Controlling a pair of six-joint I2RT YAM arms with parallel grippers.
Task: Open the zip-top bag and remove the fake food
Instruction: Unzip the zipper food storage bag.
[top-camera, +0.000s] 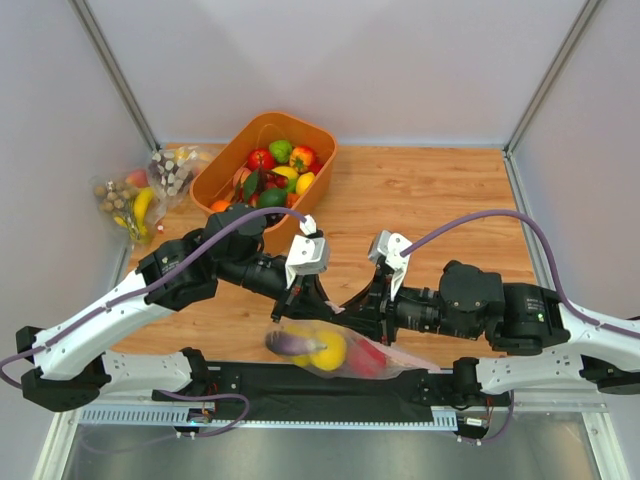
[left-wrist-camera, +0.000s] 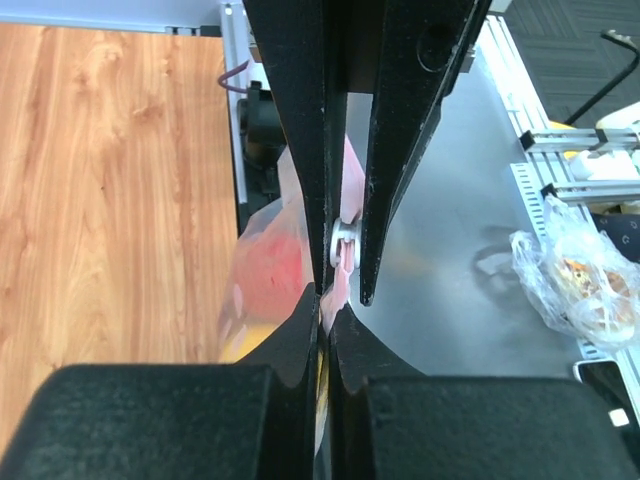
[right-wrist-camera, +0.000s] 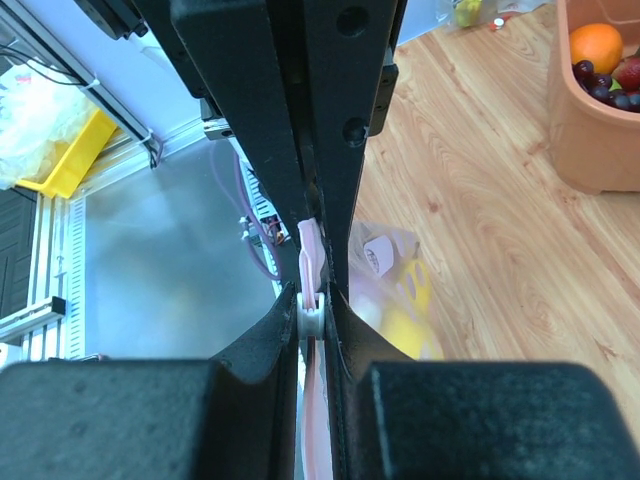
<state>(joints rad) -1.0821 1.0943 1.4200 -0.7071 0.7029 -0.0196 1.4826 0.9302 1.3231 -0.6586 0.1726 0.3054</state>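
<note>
Though crinkled, the zip-top bag (top-camera: 396, 358) shows fake food (top-camera: 328, 350).

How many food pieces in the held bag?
4 showing in the zip-top bag: a purple piece and a yellow one at left, a yellow fruit in the middle, a red piece at right. More may be hidden.

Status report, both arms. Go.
Left gripper shut on zip-top bag at its strip. Right gripper shut there too. Fake food inside bag. Orange basket behind, clear.
</note>
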